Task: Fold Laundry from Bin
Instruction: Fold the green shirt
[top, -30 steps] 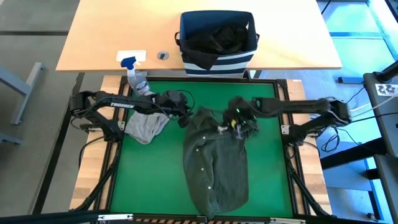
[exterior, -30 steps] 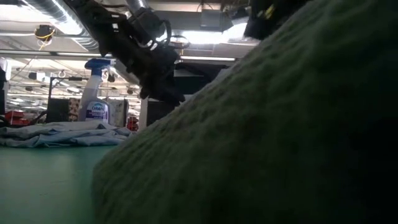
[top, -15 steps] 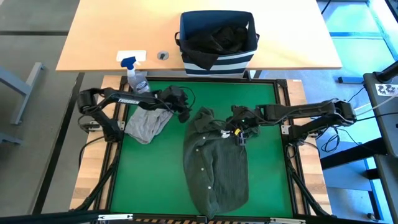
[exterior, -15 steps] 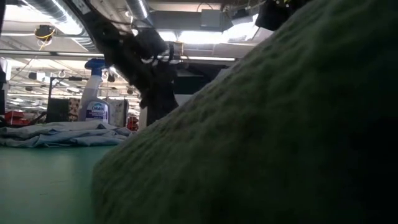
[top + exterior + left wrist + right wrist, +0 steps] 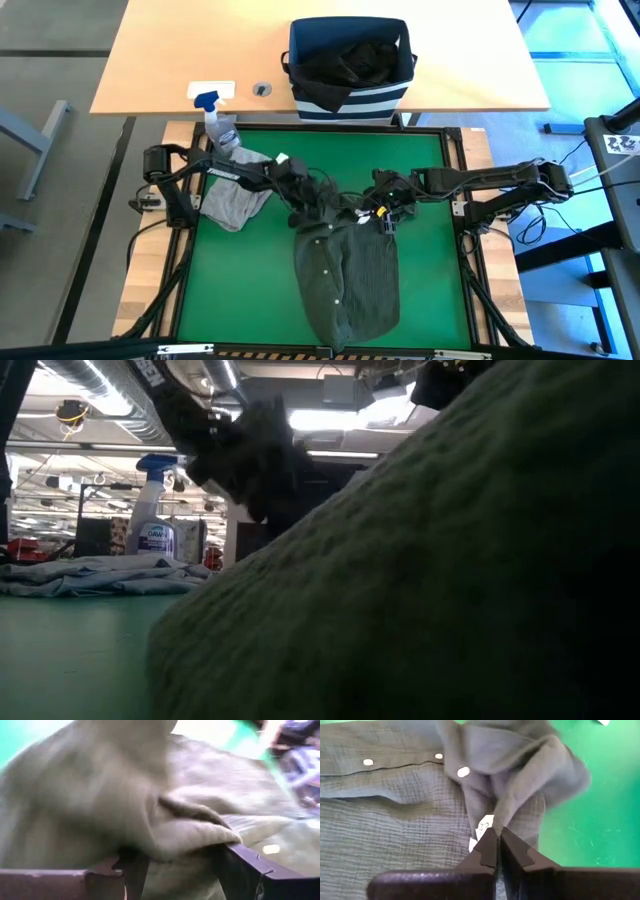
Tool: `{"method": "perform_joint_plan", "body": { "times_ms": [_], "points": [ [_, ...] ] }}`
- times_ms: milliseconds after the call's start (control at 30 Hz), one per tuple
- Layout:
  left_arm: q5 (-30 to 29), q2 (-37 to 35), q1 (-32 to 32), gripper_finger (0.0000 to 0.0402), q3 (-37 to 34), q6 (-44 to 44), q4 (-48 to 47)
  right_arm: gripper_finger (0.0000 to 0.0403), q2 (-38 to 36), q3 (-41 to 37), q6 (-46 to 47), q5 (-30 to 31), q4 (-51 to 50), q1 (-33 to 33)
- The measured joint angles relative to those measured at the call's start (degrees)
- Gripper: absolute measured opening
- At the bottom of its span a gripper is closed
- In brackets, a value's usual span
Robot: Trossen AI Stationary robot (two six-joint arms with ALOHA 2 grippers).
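Your left claw [image 5: 300, 195] sits at the upper left edge of the dark olive green shirt [image 5: 345, 265], fingers spread, with a fold of the cloth bunched between them; its wrist view shows the fabric pushed up against both dark fingers [image 5: 240, 865], not pinched. Your right claw [image 5: 385, 212] is at the shirt's upper right part, near the collar, and its fingers are pressed together; in the right wrist view the tips meet just at a gathered fold beside a small white label [image 5: 483, 826], and you cannot tell whether cloth is caught between them.

The shirt lies on the green worktop [image 5: 240, 280], its buttoned front running down toward the near edge, with the top part rumpled between the two claws. The light grey garment [image 5: 234, 200] lies crumpled to the left of the shirt, under the left arm, near the clear spray bottle [image 5: 220, 122] with the blue nozzle. The bin [image 5: 350, 95], navy with white stripes, stands on the wooden table beyond the green worktop, and the black garment [image 5: 352, 60] is inside it.

In the low view the olive cloth fills most of the picture.
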Motion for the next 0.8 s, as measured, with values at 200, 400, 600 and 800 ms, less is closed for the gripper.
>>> {"method": "perform_joint_plan", "body": {
  "times_ms": [200,400,600,800],
  "points": [
    [-20.4,0.5,-4.9,0.0198,0.4,7.6,1.3,0.0008,0.0,0.0,1.9,0.0,-0.5,0.0],
    [-28.5,-3.7,-3.9,0.0198,0.4,10.8,-3.3,0.0009,0.0,0.0,4.0,0.0,-2.4,0.0],
    [-33.1,-5.8,1.8,0.0198,0.4,14.3,-6.8,0.0009,0.0,0.0,4.0,-0.5,-2.7,0.0],
    [-20.5,-2.1,9.5,0.0198,0.4,12.5,-0.5,0.0009,0.0,0.0,4.1,-0.4,-2.5,0.0]
  ]
}}
